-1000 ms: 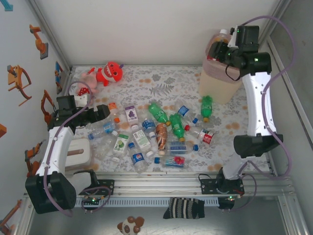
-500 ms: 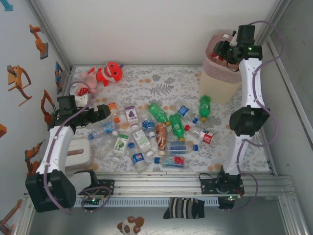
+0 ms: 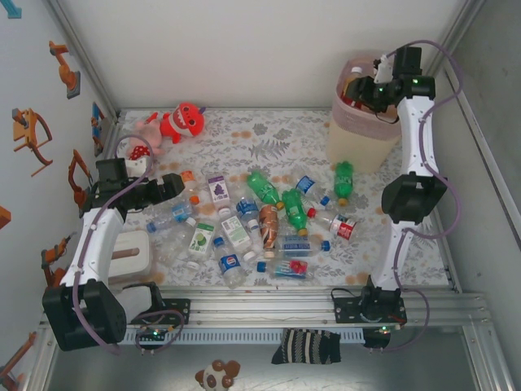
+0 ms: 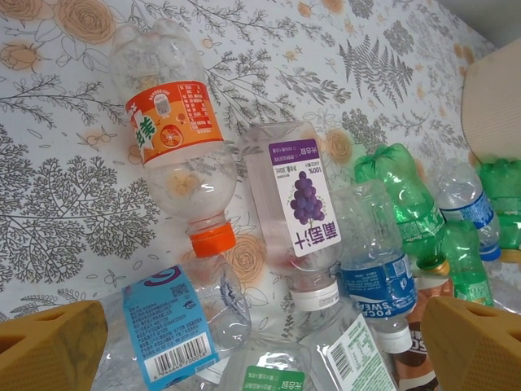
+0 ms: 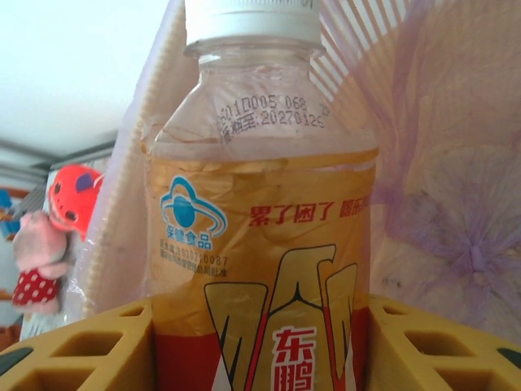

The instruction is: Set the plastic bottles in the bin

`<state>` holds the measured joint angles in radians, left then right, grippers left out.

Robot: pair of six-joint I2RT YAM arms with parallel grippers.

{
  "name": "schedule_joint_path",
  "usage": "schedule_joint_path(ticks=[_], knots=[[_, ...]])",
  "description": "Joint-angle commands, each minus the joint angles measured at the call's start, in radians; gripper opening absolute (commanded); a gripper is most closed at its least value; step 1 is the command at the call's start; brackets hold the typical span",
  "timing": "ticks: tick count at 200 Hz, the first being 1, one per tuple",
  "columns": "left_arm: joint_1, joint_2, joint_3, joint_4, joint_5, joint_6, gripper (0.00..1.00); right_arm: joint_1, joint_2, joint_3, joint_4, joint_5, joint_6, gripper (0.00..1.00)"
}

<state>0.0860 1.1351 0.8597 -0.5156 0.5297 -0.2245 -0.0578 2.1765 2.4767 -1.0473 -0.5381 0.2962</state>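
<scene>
My right gripper (image 3: 366, 88) (image 5: 259, 342) is shut on a plastic bottle (image 5: 260, 228) with a white cap and a yellow and red label. It holds the bottle at the mouth of the bin (image 3: 358, 138), whose pink mesh rim (image 5: 456, 163) stands right behind the bottle. Several more plastic bottles (image 3: 260, 220) lie scattered across the middle of the table, and a green one (image 3: 344, 181) lies near the bin's foot. My left gripper (image 3: 167, 186) (image 4: 269, 342) hovers open over an orange-labelled bottle (image 4: 171, 122), a grape-labelled one (image 4: 303, 204) and a blue-labelled one (image 4: 167, 322), touching none.
A red plush toy (image 3: 186, 122) and a pink one (image 3: 148, 129) sit at the back left. A white box (image 3: 130, 257) lies beside the left arm. A striped sock (image 3: 305, 346) hangs below the front rail. Enclosure walls stand on the left, back and right.
The right arm has carried the bottle lower and a little left, down to the bin's mouth. The left arm has stayed where it was.
</scene>
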Motion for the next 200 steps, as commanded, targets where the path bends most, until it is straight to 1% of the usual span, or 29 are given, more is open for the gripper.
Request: schedule_joint_path(ticks=[1, 27, 49, 60, 86, 105, 130, 173, 200], knots=[[0.006, 0.006, -0.005, 0.006, 0.035, -0.012, 0.98, 0.001, -0.058, -0.018, -0.110, -0.104, -0.083, 0.54], [0.007, 0.004, -0.008, 0.011, 0.035, -0.013, 0.98, 0.004, -0.087, -0.045, -0.178, -0.123, -0.134, 0.54], [0.010, 0.010, -0.005, 0.011, 0.039, -0.015, 0.98, 0.004, -0.124, -0.109, -0.186, -0.158, -0.143, 0.54], [0.013, 0.012, -0.005, 0.014, 0.045, -0.016, 0.98, 0.003, -0.140, -0.127, -0.191, -0.152, -0.144, 0.54], [0.018, 0.016, -0.007, 0.017, 0.052, -0.019, 0.98, 0.004, -0.155, -0.115, -0.228, -0.142, -0.140, 0.55], [0.023, 0.015, -0.007, 0.017, 0.052, -0.019, 0.98, 0.006, -0.163, -0.112, -0.224, -0.119, -0.135, 0.55], [0.027, 0.018, -0.007, 0.019, 0.052, -0.021, 0.98, 0.013, -0.135, -0.072, -0.220, -0.075, -0.188, 0.56], [0.026, 0.021, -0.010, 0.015, 0.049, -0.018, 0.98, 0.029, -0.054, -0.006, -0.189, -0.074, -0.260, 0.57], [0.026, 0.029, -0.009, 0.010, 0.044, -0.016, 0.98, 0.055, 0.006, 0.031, -0.188, -0.034, -0.306, 0.58]])
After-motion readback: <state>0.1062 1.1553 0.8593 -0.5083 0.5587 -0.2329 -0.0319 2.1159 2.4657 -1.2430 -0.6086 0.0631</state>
